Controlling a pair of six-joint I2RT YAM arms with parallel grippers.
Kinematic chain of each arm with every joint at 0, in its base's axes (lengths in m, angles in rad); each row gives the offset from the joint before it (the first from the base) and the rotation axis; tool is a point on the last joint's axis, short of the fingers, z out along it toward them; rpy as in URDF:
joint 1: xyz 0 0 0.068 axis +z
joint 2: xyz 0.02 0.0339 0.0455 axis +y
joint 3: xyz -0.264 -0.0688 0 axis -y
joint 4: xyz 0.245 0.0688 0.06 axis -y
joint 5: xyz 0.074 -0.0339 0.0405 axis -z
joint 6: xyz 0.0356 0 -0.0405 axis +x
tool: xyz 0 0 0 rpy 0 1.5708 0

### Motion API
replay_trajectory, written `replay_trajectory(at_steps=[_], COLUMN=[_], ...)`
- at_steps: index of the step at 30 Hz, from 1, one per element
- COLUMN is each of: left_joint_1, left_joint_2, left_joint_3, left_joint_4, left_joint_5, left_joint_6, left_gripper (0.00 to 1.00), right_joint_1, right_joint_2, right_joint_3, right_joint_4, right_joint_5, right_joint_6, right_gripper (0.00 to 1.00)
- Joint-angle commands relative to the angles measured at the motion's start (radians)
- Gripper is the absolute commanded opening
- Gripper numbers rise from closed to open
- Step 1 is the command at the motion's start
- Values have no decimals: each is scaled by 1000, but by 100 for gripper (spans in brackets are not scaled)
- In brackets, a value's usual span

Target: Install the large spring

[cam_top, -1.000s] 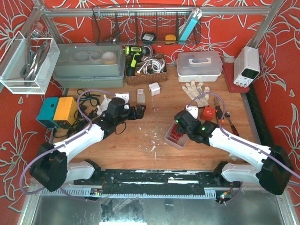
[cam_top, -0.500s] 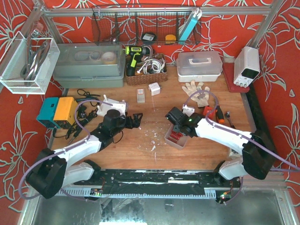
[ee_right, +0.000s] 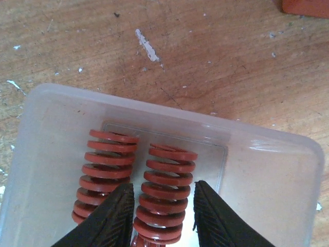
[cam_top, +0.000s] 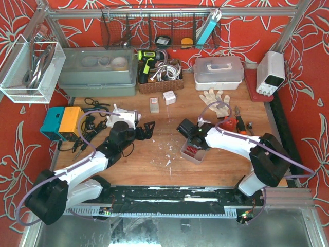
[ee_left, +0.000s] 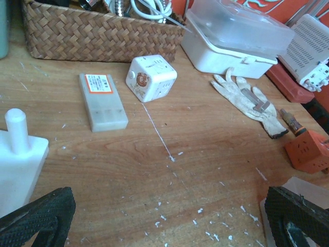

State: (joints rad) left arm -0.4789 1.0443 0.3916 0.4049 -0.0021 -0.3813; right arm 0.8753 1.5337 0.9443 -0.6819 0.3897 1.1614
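Observation:
Two large red coil springs lie side by side in a translucent plastic tray [ee_right: 267,154], which also shows in the top view [cam_top: 198,156]. My right gripper [ee_right: 162,218] is open and lowered into the tray. Its fingers straddle the right spring [ee_right: 168,180], with a small gap on the right side. The left spring [ee_right: 105,167] lies just outside the left finger. In the top view the right gripper [cam_top: 190,142] sits over the tray. My left gripper [ee_left: 167,221] is open and empty above bare wood, beside a white block with an upright post [ee_left: 18,149]; the top view also shows the gripper [cam_top: 147,129].
A white cube [ee_left: 150,77], a small white box with an orange label [ee_left: 102,100], a wicker basket [ee_left: 97,33], a white lidded box [ee_left: 231,43], a work glove [ee_left: 247,100] and an orange block [ee_left: 311,152] lie beyond the left gripper. White flecks litter the wood.
My right gripper has moved down, and now sits over the tray's far end. My left gripper has shifted slightly back and left.

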Motion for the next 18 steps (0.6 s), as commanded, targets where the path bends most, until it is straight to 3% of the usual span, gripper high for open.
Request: replay_trajectory(at_steps=[1,18], left_joint_1=[-2,-2], left_joint_2=[-23,-46], left_joint_3=[-8,-21], left_joint_4=[12,9], left_joint_5=[-29,-67], left_joint_6=[8,3], left_gripper=[100,100], right_joint_1=[-9,-33], right_joint_2=[45,192], right_joint_3=[34,47], right_joint_4=[-33,6], right_joint_5=[-13,-80], right_joint_6=[50,66], right_gripper=[37,38])
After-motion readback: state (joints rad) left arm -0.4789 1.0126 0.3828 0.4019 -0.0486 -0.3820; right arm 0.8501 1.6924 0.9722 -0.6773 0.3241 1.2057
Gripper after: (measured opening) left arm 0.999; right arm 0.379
